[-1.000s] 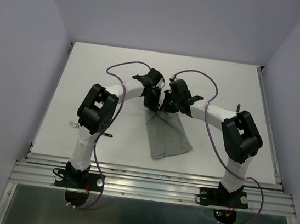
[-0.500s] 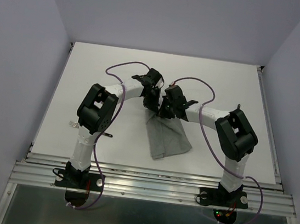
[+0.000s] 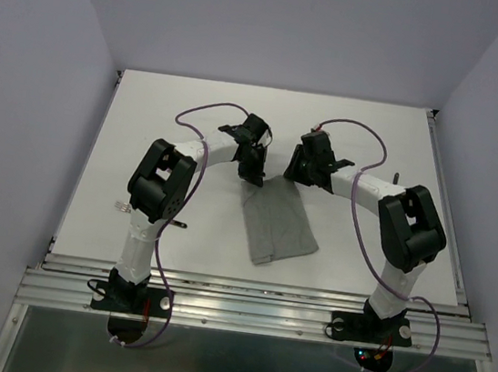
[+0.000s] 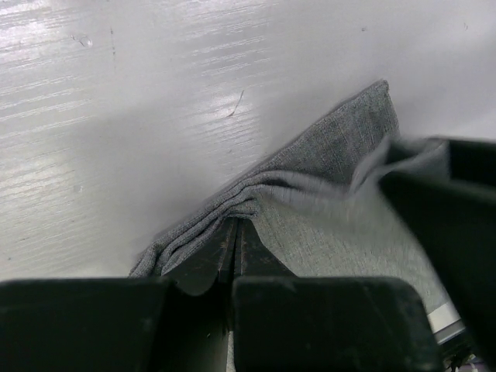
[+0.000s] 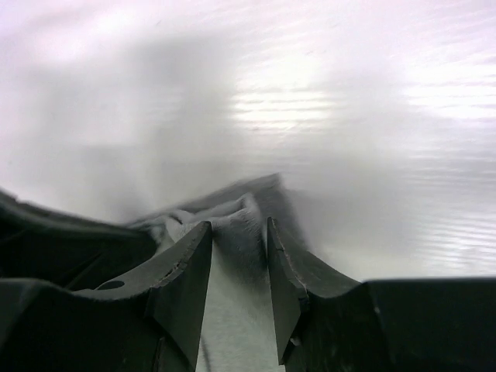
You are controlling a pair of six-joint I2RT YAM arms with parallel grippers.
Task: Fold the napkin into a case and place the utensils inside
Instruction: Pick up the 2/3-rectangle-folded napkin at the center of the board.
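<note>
Your right gripper has swung right and its jaws now stand apart over the folded napkin's far edge on the worktop, while the jaws of your left gripper pinch its far left corner.

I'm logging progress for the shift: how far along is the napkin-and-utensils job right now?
Done: the napkin lies folded into a broad grey rectangle. In hand: the left gripper pinches its far corner, while the right gripper stands open over the far edge. Left: finishing the fold and loading the utensils; one lies at the left side of the table, outside the cloth.
</note>
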